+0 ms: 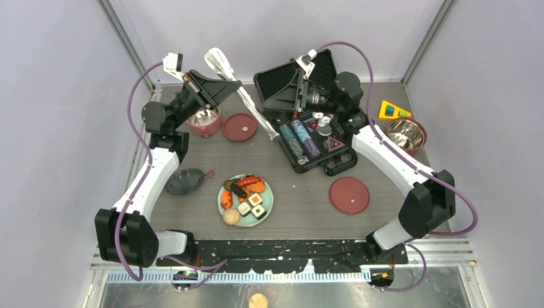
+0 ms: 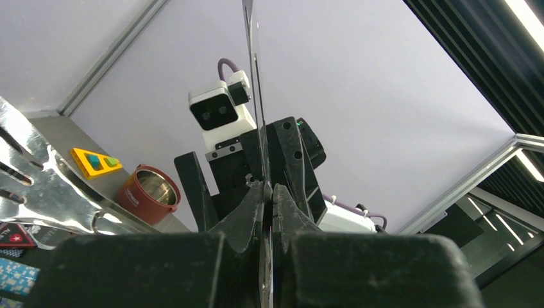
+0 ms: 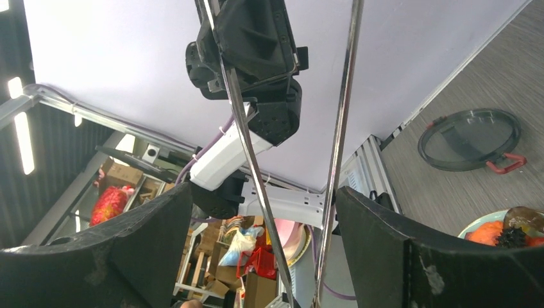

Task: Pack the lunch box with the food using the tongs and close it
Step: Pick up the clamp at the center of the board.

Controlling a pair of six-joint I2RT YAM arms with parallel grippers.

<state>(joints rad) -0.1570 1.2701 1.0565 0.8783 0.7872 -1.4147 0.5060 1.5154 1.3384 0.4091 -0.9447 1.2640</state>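
Seen from above, the left pincer (image 1: 232, 86) is clamped on the tongs (image 1: 253, 110) and holds them in the air over the far-left part of the worktop (image 1: 301, 192). Their slim joined end slants toward the open poker-chip case (image 1: 308, 138). The right pincer (image 1: 269, 119) meets that end with its jaws apart, probably to take the tongs over or regrip them so both arms can be squeezed. The lunch box lies in parts:
- a maroon tier (image 1: 205, 120) near the far-left corner, with a red inner lid (image 1: 239, 126) just beside it
- a second tier (image 1: 405, 133) by the right edge
- another red lid (image 1: 349, 195) right of the middle
- the dark top lid (image 1: 185, 181) toward the left edge

The food (image 1: 247, 192) sits on the pale green plate (image 1: 271, 204) near the near edge, unpacked.

The left wrist view shows the fingers pressed together on a single thin tong arm, seen edge-on. That seems a grip meant to present the tool, not to work it.

In the right wrist view the fingers (image 3: 128, 250) stand wide apart. Both tong arms run between them, and I cannot tell whether the right-hand arm touches its finger. Closing here would likely pinch the two arms together.
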